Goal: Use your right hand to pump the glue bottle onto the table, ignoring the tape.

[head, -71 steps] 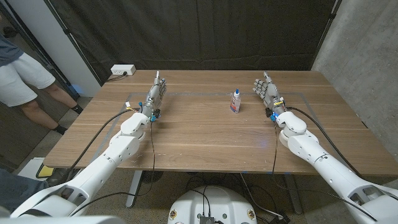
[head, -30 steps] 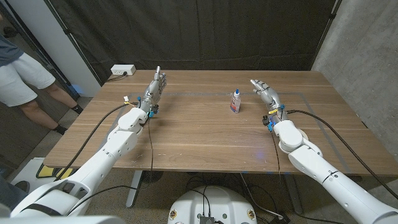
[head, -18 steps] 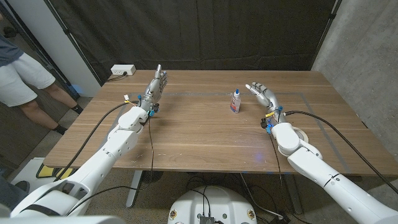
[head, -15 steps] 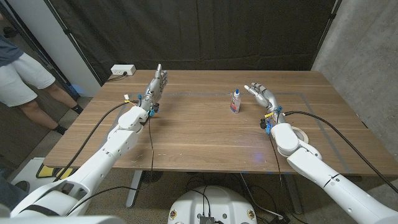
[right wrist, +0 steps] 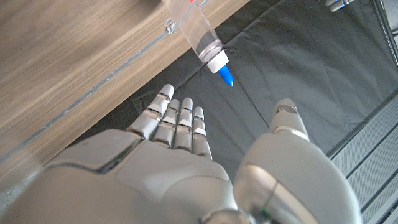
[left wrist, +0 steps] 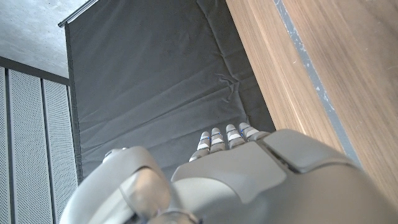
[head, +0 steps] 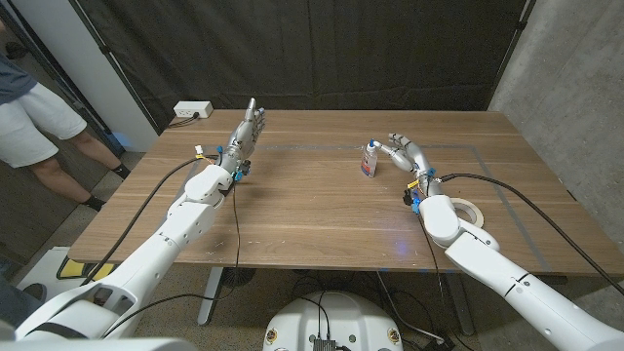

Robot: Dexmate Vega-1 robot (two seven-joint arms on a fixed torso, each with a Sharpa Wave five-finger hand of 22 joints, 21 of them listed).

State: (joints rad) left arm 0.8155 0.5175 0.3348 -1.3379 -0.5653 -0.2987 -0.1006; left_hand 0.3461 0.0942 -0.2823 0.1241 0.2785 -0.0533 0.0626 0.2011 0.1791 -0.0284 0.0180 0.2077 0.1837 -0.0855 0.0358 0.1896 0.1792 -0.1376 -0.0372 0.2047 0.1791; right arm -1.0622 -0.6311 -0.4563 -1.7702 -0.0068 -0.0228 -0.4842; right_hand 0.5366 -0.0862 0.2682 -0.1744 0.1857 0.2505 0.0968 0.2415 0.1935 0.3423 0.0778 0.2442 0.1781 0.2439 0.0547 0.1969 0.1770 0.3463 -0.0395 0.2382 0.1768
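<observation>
While the glue bottle (head: 369, 160) stands upright right of center toward the table's (head: 312, 214) far side, blue tip up, I have my right hand (head: 404, 153) just beside it on its right, fingers spread and holding nothing. I judge the reach nearly done but the grasp and the pumping not yet begun; I see no glue on the wood. Nearer me on the right lies the tape roll (head: 468, 210), which I leave alone. My left hand (head: 245, 136) waits far left, fingers straight, holding nothing
</observation>
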